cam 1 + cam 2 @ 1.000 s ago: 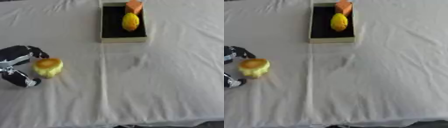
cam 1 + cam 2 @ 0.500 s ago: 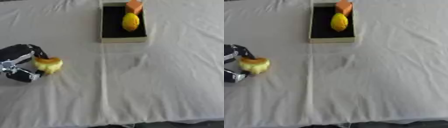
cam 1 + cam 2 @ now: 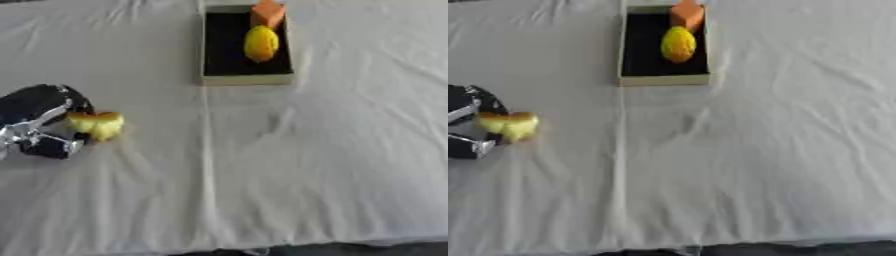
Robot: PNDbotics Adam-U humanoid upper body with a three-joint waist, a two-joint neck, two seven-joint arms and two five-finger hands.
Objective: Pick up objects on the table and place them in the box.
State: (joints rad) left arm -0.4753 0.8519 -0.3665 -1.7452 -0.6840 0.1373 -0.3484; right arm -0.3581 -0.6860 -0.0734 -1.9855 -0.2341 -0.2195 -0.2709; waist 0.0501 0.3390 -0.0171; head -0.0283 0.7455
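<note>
My left hand (image 3: pixel 39 121) shows at the left edge of the table, its black and silver fingers curled round a small yellow object (image 3: pixel 97 124) with an orange top. The object sits just above the white cloth. At the far middle lies a shallow box (image 3: pixel 245 79) with a black inside and pale rim. In it rest a yellow oval object (image 3: pixel 261 43) and, behind that, an orange block (image 3: pixel 268 12). My right hand shows in neither view.
A white cloth (image 3: pixel 332 165) with soft creases covers the whole table; a long fold runs from the box toward the near edge. The table's dark front edge (image 3: pixel 798 248) shows along the bottom.
My left hand has closed round the yellow object and drawn it slightly up and back. The object has turned from upright to tilted in the hand.
</note>
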